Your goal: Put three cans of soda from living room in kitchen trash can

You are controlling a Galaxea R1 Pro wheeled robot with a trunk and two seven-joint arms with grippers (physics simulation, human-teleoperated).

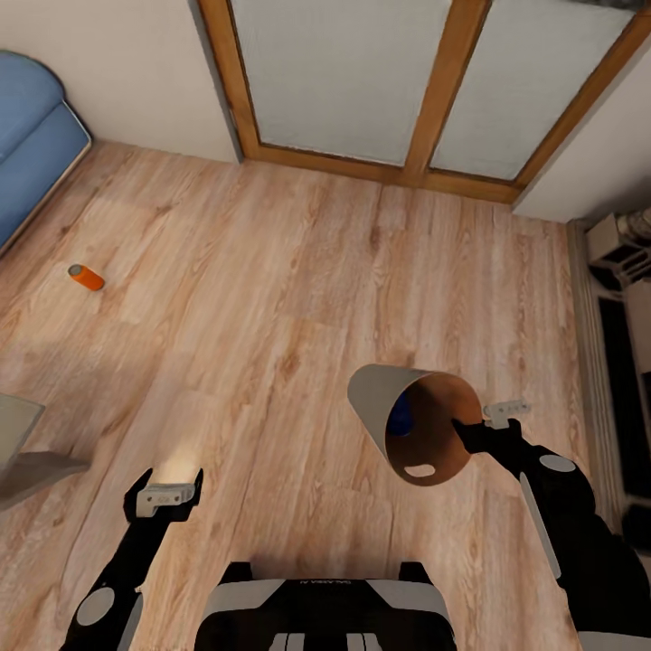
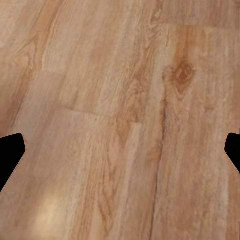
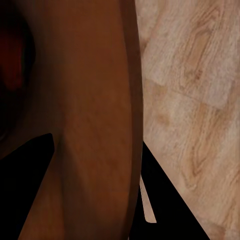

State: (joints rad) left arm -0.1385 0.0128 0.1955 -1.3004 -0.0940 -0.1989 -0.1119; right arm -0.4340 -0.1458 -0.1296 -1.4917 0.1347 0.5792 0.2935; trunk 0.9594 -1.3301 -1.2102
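Bin (image 1: 380, 398) held tilted over the wood floor (image 1: 298, 271) by the right gripper (image 1: 470, 432), clamped on its rim.
Head view shows a blue can (image 1: 400, 414) inside its copper interior and an orange can (image 1: 87, 277) lying near the sofa (image 1: 32, 145); left gripper (image 1: 167, 493) spread wide, empty; right wrist view gives the bin wall (image 3: 90, 125) close up.

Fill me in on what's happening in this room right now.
The right gripper is clamped on the rim of the trash can and holds it tilted above the wood floor, its opening facing the robot. A dark blue can lies inside. An orange can lies on the floor near the blue sofa. The left gripper is open and empty.
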